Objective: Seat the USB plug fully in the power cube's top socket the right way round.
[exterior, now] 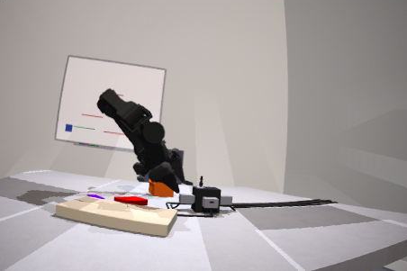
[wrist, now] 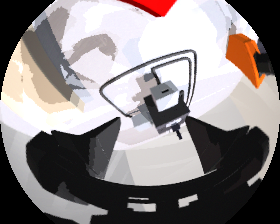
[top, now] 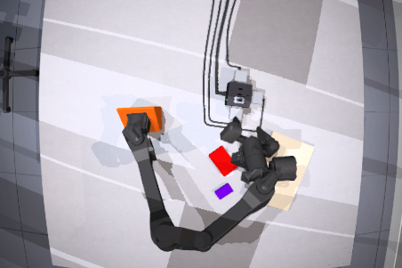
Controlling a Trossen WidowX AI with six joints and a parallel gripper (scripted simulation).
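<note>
The black power cube [top: 239,89] [exterior: 206,200] [wrist: 161,108] stands on the table with grey plugs on its sides. The USB plug [top: 238,100] [exterior: 201,181] [wrist: 176,128] sticks up out of its top socket as a thin dark stem. My gripper [top: 247,125] [exterior: 175,183] [wrist: 154,120] is open and empty. It hangs above the table a short way from the cube and points at it; it does not touch the plug. In the wrist view the cube lies between and ahead of the fingers.
Black cables [top: 222,12] [exterior: 279,203] run from the cube to the table's far edge and loop around it. A red flat block [top: 222,160] [exterior: 131,200], a purple tile [top: 223,190] [exterior: 95,196] and a beige slab [top: 299,151] [exterior: 117,215] lie beside and under the arm. The arm's orange base [top: 155,117] [exterior: 160,188] stands left of the cube.
</note>
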